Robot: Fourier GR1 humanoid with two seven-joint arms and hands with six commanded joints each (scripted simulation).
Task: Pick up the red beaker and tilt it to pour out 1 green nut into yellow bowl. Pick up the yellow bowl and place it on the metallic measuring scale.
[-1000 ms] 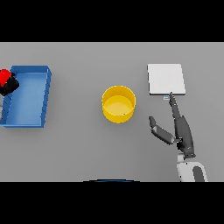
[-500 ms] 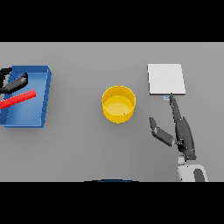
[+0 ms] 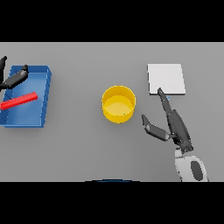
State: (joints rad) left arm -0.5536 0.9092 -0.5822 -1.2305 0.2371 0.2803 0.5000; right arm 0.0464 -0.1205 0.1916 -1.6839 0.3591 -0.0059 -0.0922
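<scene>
grey surface (image 3: 78,148) carrying a blue rectangular tray (image 3: 41,76); the red beaker (image 3: 19,101) lies in it, unheld. my left robot hand (image 3: 15,78) hovers spread above it. my right robot hand (image 3: 173,124), fingers apart, waits between the round yellow bowl (image 3: 118,103) and the flat metallic scale (image 3: 166,78). bowl-moving stage: next, i judge, grasp the bowl.

The red beaker (image 3: 19,100) now lies lower in the blue tray (image 3: 43,94) — left hand (image 3: 13,78) open, off it.

beaker (image 3: 19,100) red | bowl (image 3: 118,103) yellow | tray (image 3: 37,118) blue | scale (image 3: 166,78) pale grey
</scene>
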